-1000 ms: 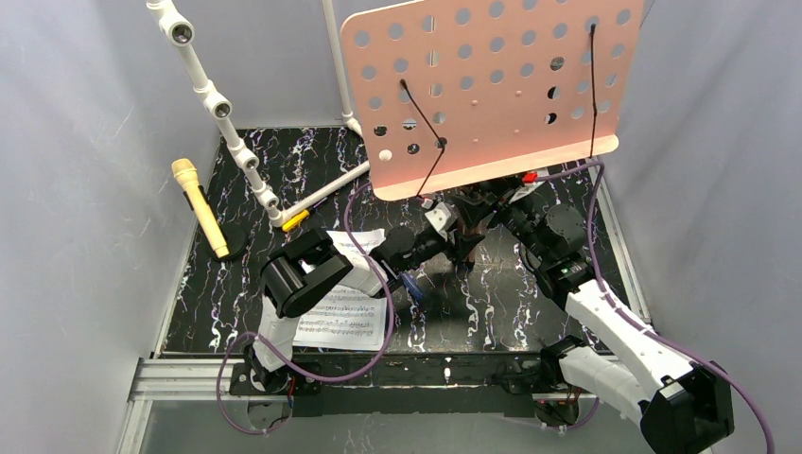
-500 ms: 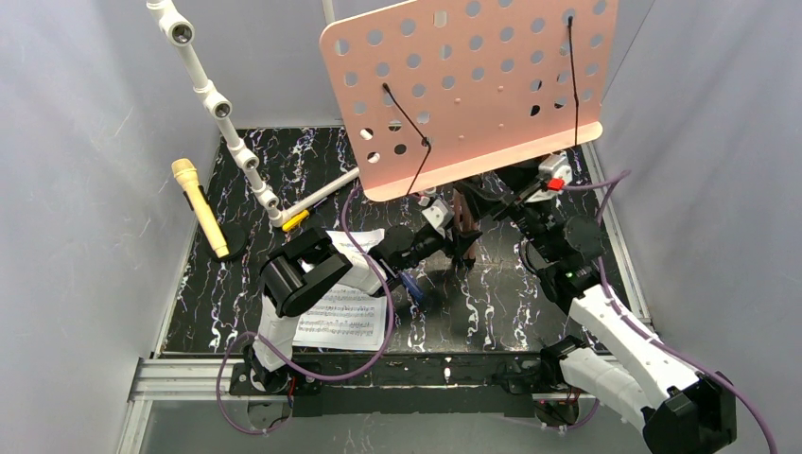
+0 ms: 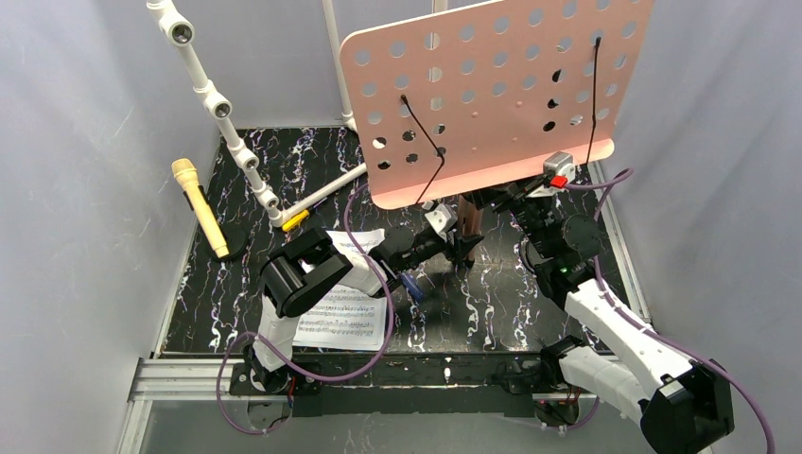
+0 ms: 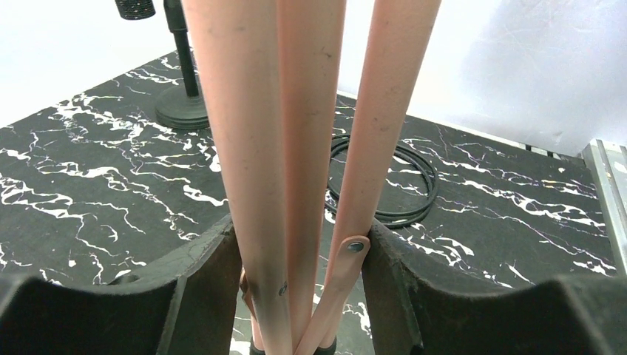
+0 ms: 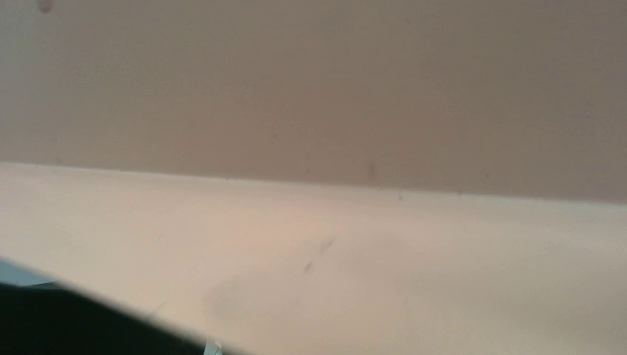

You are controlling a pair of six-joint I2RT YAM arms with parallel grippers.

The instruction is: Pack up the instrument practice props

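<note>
The pink perforated music board (image 3: 492, 95) stands tilted over the back of the table. Its copper tripod legs (image 4: 296, 148) are folded together. My left gripper (image 4: 299, 251) is shut on them, one finger on each side, and it also shows in the top view (image 3: 463, 238). My right gripper (image 3: 518, 196) is tucked under the board's lower lip, its jaws hidden. The right wrist view shows only the pink board (image 5: 318, 244). The yellow microphone (image 3: 199, 206) lies at the left. White sheet-music pages (image 3: 345, 307) lie by the left arm. A black microphone (image 4: 134, 7) stands on a round-based pole (image 4: 181, 111).
A white plastic pipe frame (image 3: 236, 142) slants across the back left. A black cable coil (image 4: 403, 177) lies on the marbled table (image 3: 492, 293) behind the legs. White walls close in on both sides. A metal rail (image 4: 610, 185) edges the table.
The pink board swung left, then back to the right. My right wrist rose to the board's lower lip. My left gripper stayed on the legs.
</note>
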